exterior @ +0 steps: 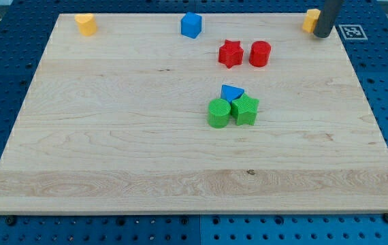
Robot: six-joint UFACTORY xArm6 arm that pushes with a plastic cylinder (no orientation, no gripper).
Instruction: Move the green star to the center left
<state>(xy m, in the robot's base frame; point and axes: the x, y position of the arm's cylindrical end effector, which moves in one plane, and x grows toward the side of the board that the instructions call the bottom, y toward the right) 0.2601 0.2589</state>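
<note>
My tip [322,35] sits far right beside a yellow block [310,20], well apart from the green star [246,109]

Red star [230,54] beside red cylinder [260,54]; blue cube [191,25] at top.

Pale matt wooden board [112,136], grain visible; ribbed, perhaps plastic green star [246,110]; perforated blue table [3,68]

The wooden board [112,136] carries eight blocks (green star [246,109] near centre).
</note>
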